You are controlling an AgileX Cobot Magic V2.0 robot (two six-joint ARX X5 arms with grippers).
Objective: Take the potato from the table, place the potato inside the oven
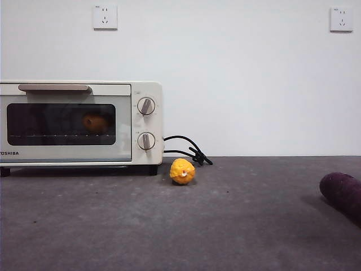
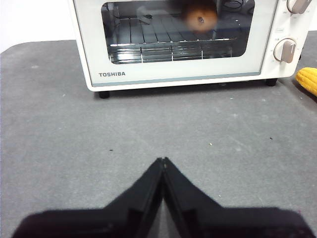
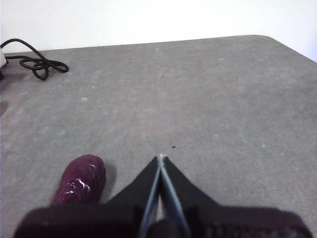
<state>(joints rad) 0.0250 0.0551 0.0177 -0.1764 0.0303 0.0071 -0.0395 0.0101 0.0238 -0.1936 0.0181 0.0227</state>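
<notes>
Front view: the cream-white boxy Toshiba toaster oven (image 1: 79, 123) is cut off at the left edge, door shut; behind its dark glass the small orange-brown potato (image 1: 96, 122) shows dimly on the rack. A bright yellow corn cob (image 1: 182, 171) sits on the dark grey matte surface (image 1: 225, 226) near the oven — a dark purple oblong thing (image 1: 343, 193) is cropped at the right.

Left wrist view: the left gripper (image 2: 163, 161), jaws closed and empty, faces the oven; the potato is blurred through the glass.

Right wrist view: the right gripper (image 3: 161, 157), jaws together, holds nothing beside the purple thing.
</notes>
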